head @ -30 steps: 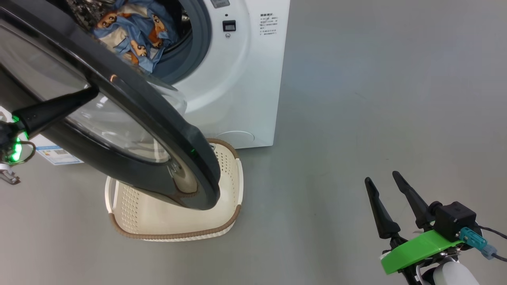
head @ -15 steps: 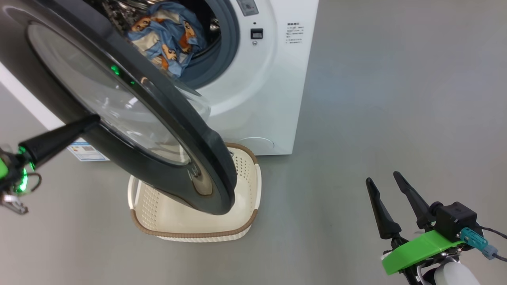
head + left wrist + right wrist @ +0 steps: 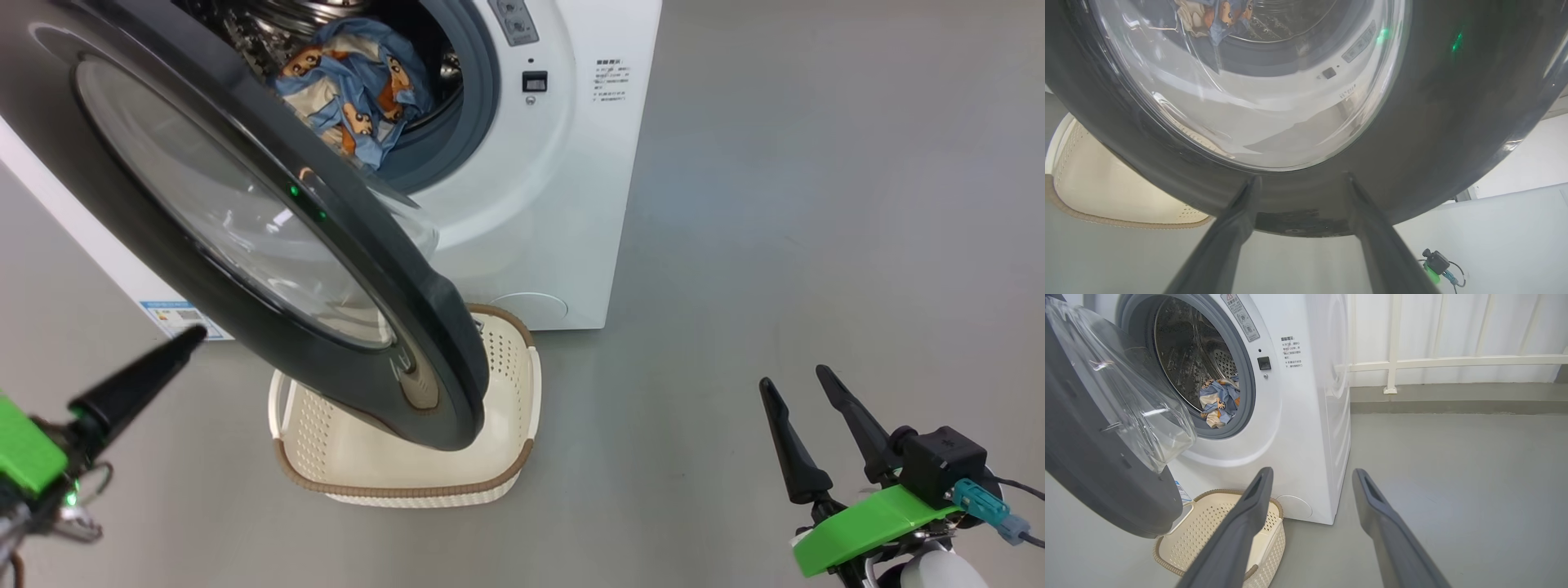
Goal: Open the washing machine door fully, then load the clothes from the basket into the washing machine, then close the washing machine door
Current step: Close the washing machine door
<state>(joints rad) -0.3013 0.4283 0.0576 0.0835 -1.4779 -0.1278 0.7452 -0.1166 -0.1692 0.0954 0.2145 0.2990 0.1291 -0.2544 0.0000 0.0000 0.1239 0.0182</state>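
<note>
The washing machine door stands ajar over the basket, between the left hand and the clothes in the drum; both hands released, fingers spread; right hand well aside.

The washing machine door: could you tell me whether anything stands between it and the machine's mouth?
Nothing solid stands in the gap. The clothes lie just inside, reaching the grey rubber ring, so a fold might catch. The basket sits below the door.
</note>
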